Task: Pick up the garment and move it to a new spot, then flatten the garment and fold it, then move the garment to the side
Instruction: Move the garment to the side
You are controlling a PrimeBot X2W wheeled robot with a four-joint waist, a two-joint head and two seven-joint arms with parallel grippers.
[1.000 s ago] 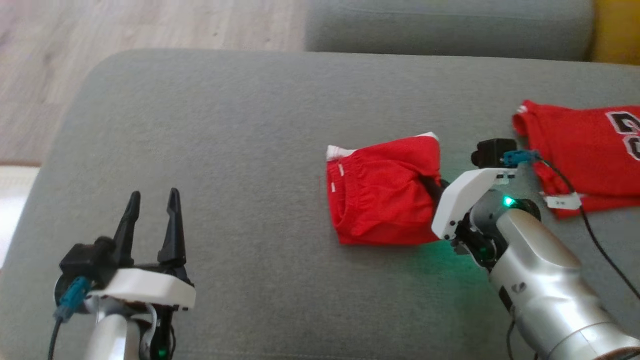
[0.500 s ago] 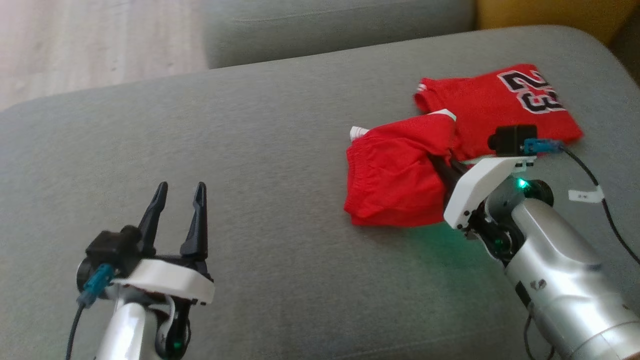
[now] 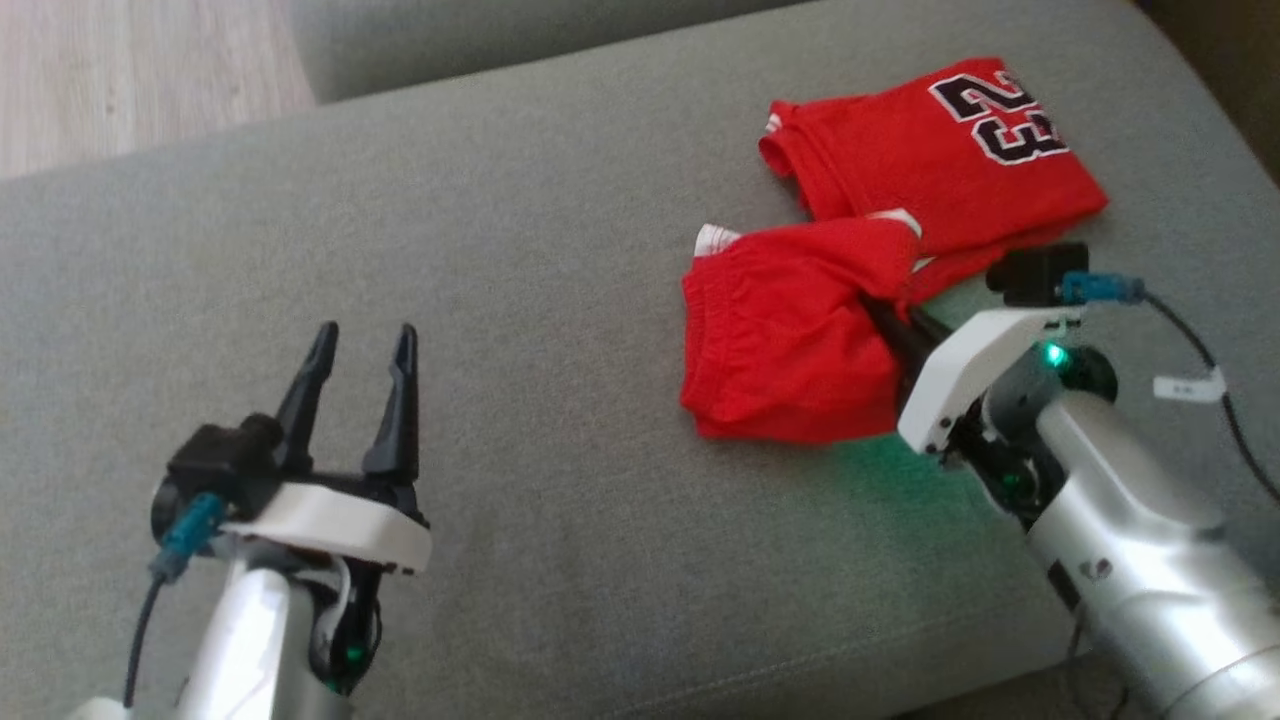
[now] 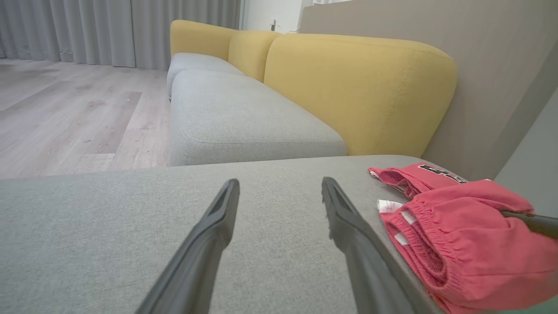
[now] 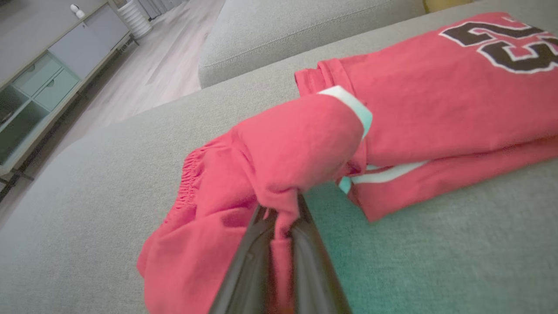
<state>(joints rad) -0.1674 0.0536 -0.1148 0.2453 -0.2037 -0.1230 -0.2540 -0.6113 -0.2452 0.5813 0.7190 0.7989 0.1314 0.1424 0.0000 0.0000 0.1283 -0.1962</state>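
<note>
Right wrist view has the right claw [image 5: 281, 207] pinched tight on a fold of the bundled red mesh shorts [image 5: 261, 161], which lie on the grey fabric sofa cushion [image 5: 109, 174] ahead of its tips. A folded red numbered jersey [image 5: 436, 96] touches them beyond. The left claw [image 3: 365, 338] gapes wide and empty, with the shorts well off to its right.

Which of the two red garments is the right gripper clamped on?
The plain red folded shorts with an elastic waistband, not the red jersey numbered 23.
</note>
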